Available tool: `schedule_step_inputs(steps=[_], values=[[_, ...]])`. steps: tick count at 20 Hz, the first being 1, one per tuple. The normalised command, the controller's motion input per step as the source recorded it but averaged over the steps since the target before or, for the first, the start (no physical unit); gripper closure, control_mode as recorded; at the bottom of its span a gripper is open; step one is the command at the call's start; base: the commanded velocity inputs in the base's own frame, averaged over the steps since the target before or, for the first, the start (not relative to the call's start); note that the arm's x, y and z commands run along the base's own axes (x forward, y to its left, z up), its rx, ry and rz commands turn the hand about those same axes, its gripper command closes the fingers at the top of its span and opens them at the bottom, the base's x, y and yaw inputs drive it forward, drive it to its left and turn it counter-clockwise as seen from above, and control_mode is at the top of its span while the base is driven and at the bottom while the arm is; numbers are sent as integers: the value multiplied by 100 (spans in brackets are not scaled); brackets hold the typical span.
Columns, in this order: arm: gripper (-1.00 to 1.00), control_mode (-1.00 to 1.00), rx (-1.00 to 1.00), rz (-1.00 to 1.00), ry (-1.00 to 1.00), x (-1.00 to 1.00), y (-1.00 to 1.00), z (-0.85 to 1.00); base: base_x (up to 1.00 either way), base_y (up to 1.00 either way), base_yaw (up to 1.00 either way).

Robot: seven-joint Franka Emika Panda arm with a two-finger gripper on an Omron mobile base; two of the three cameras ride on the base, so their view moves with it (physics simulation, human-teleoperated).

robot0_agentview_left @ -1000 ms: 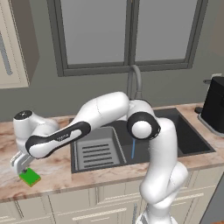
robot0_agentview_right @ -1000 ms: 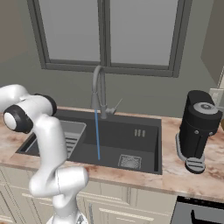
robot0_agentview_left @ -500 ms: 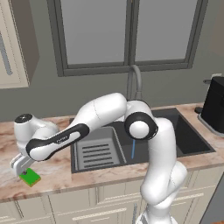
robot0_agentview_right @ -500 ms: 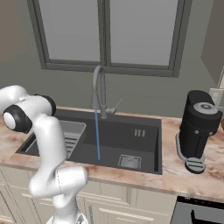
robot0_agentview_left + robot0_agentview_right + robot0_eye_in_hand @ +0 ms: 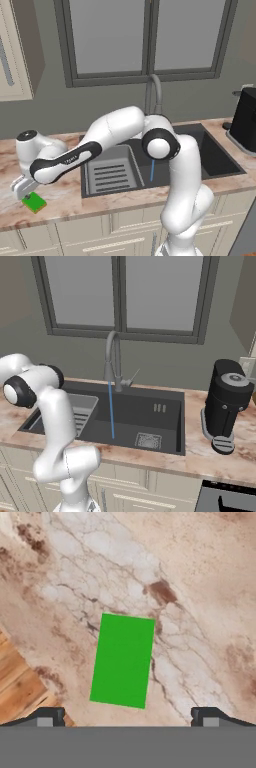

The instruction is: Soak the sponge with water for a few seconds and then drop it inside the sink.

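I have the arm stretched far to the left, with the pincer (image 5: 24, 192) hanging just above the sponge (image 5: 34, 202). The sponge lies flat on the marble tabletop (image 5: 60, 197), green face up, near the front edge and well apart from the sink (image 5: 200, 150).

In the hand view, the sponge (image 5: 123, 660) sits between the two fingertips (image 5: 46, 717), slightly rotated relative to them. The jaws stand wide apart and hold nothing; that spread gives clearance on both sides of the sponge for the descent.

The water (image 5: 111, 411) runs in a thin stream from the faucet (image 5: 114, 361) into the sink basin, so the soaking point is ready.

My judgement: the current step is the approach to grasp. The next move calls for a straight descent, then closing across the narrow sides. The slight rotation could make the sponge twist as the jaws close.
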Motion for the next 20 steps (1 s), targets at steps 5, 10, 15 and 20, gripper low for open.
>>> schedule_step_inputs(steps=[5,10,15,20], values=[[-100,-100,0,0,0,10,1,-26,0,0,0],[-100,-100,0,0,0,15,2,-22,0,0,0],[-100,-100,0,0,0,6,14,-12,0,0,0],[-100,-100,0,0,0,0,25,-2,0,0,0]])
